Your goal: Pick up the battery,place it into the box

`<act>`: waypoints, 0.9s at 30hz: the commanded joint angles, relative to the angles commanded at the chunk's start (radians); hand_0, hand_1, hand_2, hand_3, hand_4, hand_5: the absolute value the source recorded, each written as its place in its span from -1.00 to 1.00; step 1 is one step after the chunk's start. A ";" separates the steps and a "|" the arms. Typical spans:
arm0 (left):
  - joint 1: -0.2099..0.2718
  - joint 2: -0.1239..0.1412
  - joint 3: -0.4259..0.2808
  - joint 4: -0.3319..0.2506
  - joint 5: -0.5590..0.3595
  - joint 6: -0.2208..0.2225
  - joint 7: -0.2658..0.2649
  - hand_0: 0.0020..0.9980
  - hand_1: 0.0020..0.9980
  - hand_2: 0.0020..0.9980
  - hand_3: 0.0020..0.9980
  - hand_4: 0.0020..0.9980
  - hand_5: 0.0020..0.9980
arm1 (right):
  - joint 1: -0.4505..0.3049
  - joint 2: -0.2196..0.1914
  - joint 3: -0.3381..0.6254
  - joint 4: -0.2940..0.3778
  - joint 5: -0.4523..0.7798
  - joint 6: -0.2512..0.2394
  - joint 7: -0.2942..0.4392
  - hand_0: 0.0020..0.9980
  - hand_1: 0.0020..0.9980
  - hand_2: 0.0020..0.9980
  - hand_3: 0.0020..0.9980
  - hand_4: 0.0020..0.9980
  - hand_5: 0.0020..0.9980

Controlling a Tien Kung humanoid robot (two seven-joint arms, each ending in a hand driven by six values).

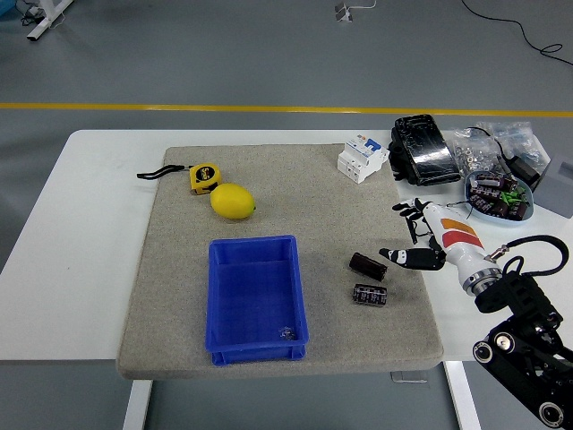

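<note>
Grey floor with a yellow line [269, 108] running across behind a white desk [85, 233]; a grey felt mat [170, 296] covers most of the desk top. On the mat, a blue box [257, 300] sits near the front edge, open side up; a small dark speck lies at its inner front right corner, too small to identify. Behind the box: a lemon [233, 201], and just beside it to the far left a yellow tape measure [204, 177] with a black strap trailing left. Right of the box, two dark cylinders lie on their sides, near each other but apart: the battery [368, 266] further back and a second cylinder [370, 295] with pale markings that cannot be read. Right hand [419, 240] enters from the lower right, black fingers spread and holding nothing; one fingertip [386, 253] points at the battery's right end, contact cannot be confirmed. Right arm partly cut off by the frame edge. Left arm not in view. Far right of desk: white breaker unit [363, 159], black wrapped block [423, 150], clear bags [501, 148] with indistinct contents, and a blue bowl [499, 216] of small parts.
</note>
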 joint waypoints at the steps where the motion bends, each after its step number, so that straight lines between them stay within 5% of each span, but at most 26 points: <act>1: 0.000 0.000 -0.001 0.000 0.001 0.000 0.000 0.20 0.20 0.29 0.17 0.26 0.20 | 0.002 0.001 -0.004 0.000 -0.001 -0.002 -0.001 0.16 0.16 0.24 0.33 1.00 -0.43; 12: 0.007 0.005 -0.017 0.000 0.028 0.002 0.009 0.20 0.19 0.28 0.17 0.27 0.20 | 0.028 0.044 -0.076 -0.051 -0.024 -0.018 -0.012 -0.10 0.01 0.02 0.09 1.00 -0.52; 27: -0.003 0.008 -0.018 0.000 0.033 0.003 0.009 0.21 0.18 0.27 0.17 0.27 0.20 | 0.062 0.075 -0.136 -0.162 -0.034 -0.059 -0.028 -0.15 -0.08 -0.05 -0.01 0.97 -0.57</act>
